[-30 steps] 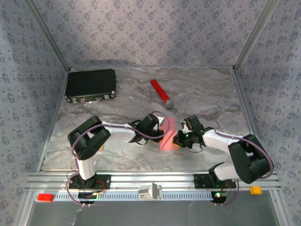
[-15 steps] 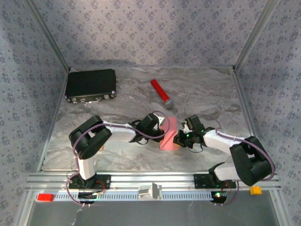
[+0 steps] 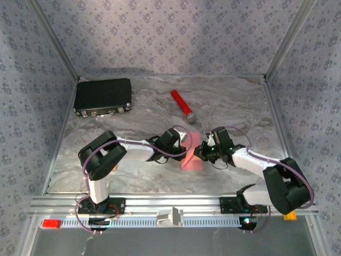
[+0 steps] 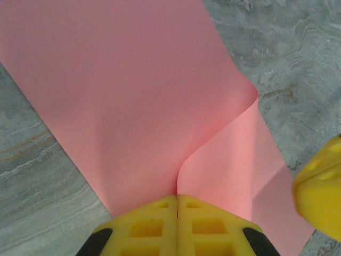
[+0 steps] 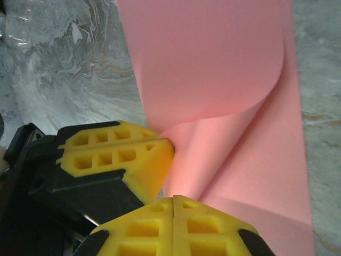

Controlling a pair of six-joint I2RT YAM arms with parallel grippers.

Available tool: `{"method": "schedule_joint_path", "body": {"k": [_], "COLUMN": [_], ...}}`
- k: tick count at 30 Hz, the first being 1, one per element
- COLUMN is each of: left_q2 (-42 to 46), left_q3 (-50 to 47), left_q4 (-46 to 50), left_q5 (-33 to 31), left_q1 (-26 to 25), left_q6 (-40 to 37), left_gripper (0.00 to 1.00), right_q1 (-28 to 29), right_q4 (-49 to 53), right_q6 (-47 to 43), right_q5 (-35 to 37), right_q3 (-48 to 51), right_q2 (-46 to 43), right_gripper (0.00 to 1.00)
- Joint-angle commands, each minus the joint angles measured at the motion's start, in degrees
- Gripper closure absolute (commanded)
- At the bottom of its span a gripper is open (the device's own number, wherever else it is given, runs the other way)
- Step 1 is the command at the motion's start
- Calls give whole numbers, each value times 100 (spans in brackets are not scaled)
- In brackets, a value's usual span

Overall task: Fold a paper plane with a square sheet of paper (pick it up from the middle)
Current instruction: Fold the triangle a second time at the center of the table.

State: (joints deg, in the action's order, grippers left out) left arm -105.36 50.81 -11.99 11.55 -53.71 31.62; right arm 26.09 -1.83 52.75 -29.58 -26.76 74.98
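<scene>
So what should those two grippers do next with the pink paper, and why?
Probably keep the pinched edge held with the left and press the curl flat with the right. Only the left gripper pinches the square sheet of paper, which is curled over but not yet creased.

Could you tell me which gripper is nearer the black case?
Left. The left gripper holds the paper on the side toward the black case; the right gripper is beyond it.

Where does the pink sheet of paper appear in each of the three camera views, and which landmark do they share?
Top external: the pink sheet lies just right of and below centre.
Left wrist: it runs from upper left to lower right, its curl pinched in the left pincer at the bottom edge.
Right wrist: upper right, curling down toward the left pincer.
Shared landmark: the grey marbled table beside the sheet.
</scene>
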Motion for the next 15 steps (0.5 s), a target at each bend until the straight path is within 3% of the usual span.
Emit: {"method": "schedule_joint_path", "body": {"k": [1,15], "left_q2": [-121,-134], "left_q3": [-66,-56], "left_q4": [136,163], "left_q5": [20,48], "left_q1": [10,10], "left_q6": [60,44], "left_gripper": [97,97], "right_q1": [95,283], "right_q4": [-455,-1088], "right_q6": [344,551], "right_q5": [-87,-88], "right_q3": [-13,-68], "right_q2": [248,978], "right_gripper": [97,98]}}
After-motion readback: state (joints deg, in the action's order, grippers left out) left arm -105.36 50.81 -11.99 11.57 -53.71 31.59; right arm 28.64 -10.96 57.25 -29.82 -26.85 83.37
